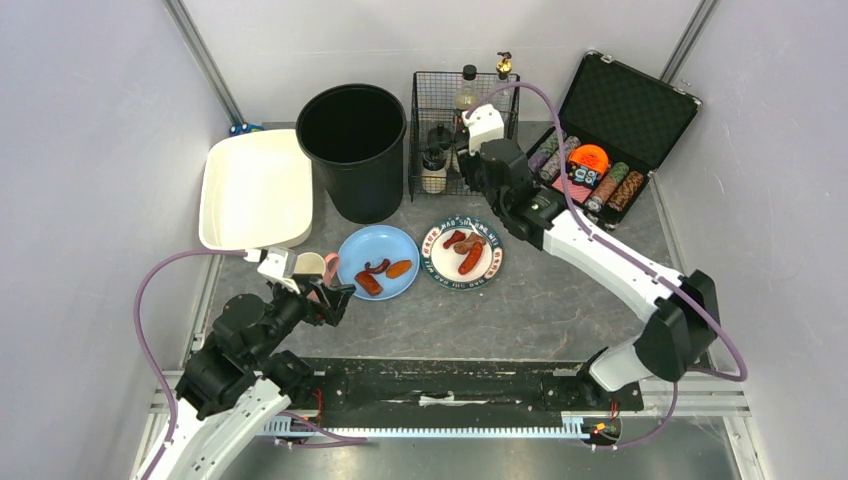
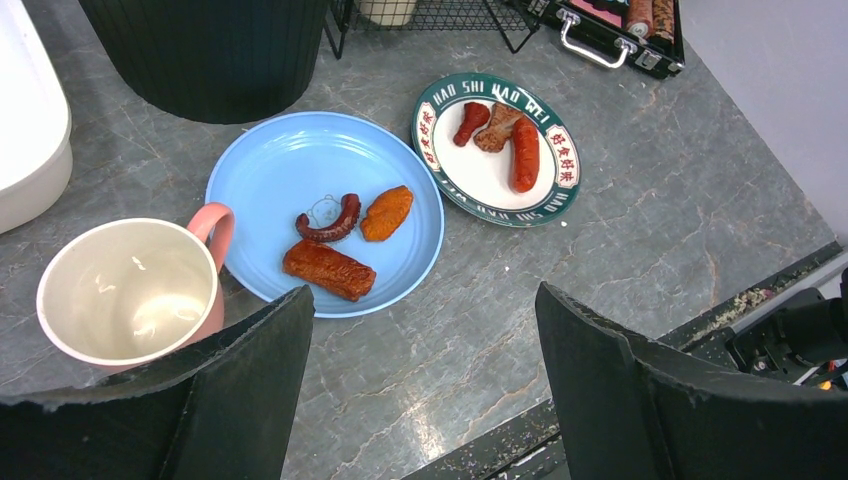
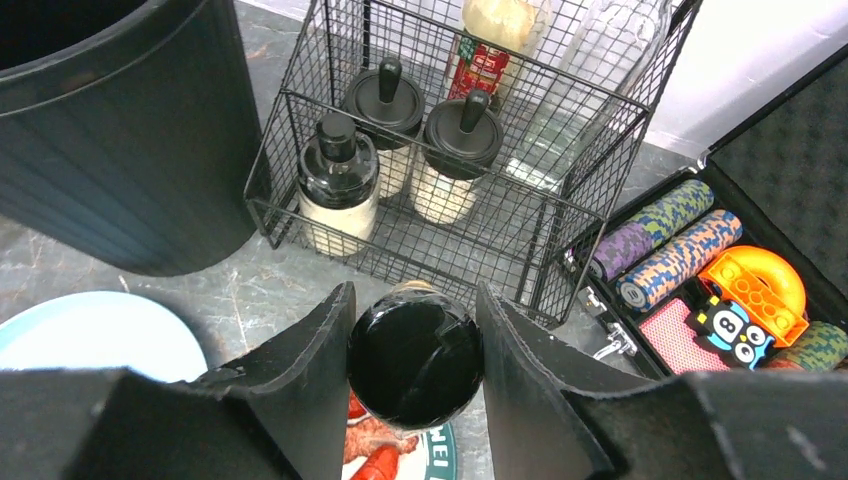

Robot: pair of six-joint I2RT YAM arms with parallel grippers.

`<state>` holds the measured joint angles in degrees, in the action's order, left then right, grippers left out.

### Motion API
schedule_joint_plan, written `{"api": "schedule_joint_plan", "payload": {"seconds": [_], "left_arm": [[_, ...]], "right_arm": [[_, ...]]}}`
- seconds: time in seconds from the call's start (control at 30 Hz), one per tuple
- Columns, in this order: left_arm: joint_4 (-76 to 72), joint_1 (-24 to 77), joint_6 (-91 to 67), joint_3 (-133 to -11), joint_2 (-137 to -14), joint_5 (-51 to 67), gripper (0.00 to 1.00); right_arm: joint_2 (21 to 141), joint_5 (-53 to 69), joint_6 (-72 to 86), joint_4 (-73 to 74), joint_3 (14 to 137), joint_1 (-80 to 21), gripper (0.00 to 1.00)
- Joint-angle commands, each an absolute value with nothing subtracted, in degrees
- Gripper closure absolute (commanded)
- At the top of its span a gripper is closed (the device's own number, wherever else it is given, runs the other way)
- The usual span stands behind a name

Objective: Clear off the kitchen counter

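The kitchen counter (image 1: 560,300) is dark grey mottled stone. My right gripper (image 3: 415,295) is shut on a jar with a round black lid (image 3: 415,365), held above the green-rimmed plate's (image 1: 495,265) far edge, just in front of the wire basket (image 1: 462,135). My left gripper (image 2: 425,300) stands open over bare counter, nothing between its fingers. A pink mug (image 2: 130,290) stands upright and empty to its left. The blue plate (image 2: 290,165) just beyond holds three pieces of food. The green-rimmed plate (image 2: 560,195) carries three more.
A black bin (image 1: 352,150) stands at the back, with a white tray (image 1: 255,190) to its left. The wire basket (image 3: 440,160) holds several jars and bottles. An open black case (image 1: 610,130) with poker chips sits at the back right. A black rail (image 1: 450,385) runs along the near edge.
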<state>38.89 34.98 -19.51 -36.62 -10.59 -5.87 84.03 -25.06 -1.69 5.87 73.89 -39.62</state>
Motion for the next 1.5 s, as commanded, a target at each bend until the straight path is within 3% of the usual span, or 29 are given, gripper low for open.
{"api": "schedule_joint_plan", "payload": {"seconds": [0.0, 0.37, 1.47], "left_arm": [[37.1, 35.2, -17.6, -36.5, -10.2, -5.9, 0.13], [37.1, 35.2, -17.6, -36.5, -10.7, -6.0, 0.13], [36.8, 35.3, -17.8, -36.4, -12.3, -6.9, 0.12]], "right_arm": [[88.1, -24.2, -0.6, 1.8, 79.6, -38.1, 1.00], [97.1, -23.8, 1.5, 0.5, 85.5, -34.7, 1.00], [112.5, -16.9, 7.7, -5.6, 88.2, -28.1, 1.00]]}}
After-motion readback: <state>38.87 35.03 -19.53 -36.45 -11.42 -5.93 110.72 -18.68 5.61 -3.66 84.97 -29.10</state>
